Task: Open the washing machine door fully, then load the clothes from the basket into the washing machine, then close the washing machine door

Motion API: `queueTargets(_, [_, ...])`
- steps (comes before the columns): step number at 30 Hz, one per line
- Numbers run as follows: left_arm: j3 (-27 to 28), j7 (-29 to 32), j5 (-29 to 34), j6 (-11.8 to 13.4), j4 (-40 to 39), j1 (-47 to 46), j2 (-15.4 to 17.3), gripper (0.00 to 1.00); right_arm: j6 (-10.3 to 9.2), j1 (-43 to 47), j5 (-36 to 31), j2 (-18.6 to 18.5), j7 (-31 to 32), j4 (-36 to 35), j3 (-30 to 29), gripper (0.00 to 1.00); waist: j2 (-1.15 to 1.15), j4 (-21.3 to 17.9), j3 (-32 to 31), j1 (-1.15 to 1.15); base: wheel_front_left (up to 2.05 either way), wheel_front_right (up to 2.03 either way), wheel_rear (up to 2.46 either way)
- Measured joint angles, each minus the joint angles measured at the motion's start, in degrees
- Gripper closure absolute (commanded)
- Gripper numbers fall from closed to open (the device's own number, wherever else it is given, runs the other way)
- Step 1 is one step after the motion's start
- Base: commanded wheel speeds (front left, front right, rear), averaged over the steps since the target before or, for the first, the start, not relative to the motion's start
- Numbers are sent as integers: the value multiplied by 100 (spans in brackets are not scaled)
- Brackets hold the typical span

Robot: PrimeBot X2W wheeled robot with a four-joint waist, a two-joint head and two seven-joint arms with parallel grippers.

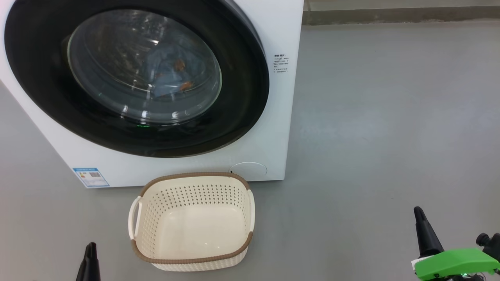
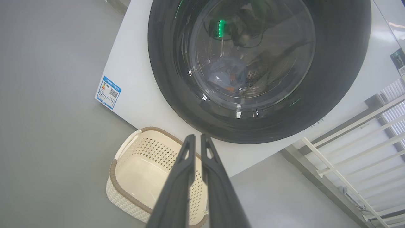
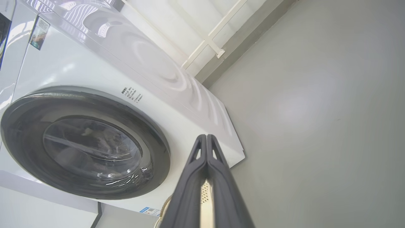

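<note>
Left end effector (image 2: 198, 137) closed — basket (image 2: 119, 194), then blue label (image 2: 108, 92), print illegible.

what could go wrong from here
The washing machine door looks closed with the clothes inside, but whether it latched can't be seen; it might swing open. The empty basket sits just ahead of the left pincer, so a forward move could knock it.

My left gripper (image 2: 197, 137) ends in two long matte charcoal fingers (image 2: 177, 190), broad at the base and tapering to narrow tips, each with a small triangular cut-out near the end (my right gripper (image 3: 206, 137) is built the same). A bright green plastic housing (image 1: 455, 263) caps my right wrist, beside a black knob (image 1: 484, 239).
</note>
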Motion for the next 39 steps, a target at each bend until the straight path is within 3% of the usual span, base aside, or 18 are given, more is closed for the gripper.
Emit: queueTargets(39, [35, 616, -2353, 1, -94, -228, -171, 100, -1, -210, 2164, 76, 654, -13, -302, 100, 0, 98, -7, 0, 0, 0, 0])
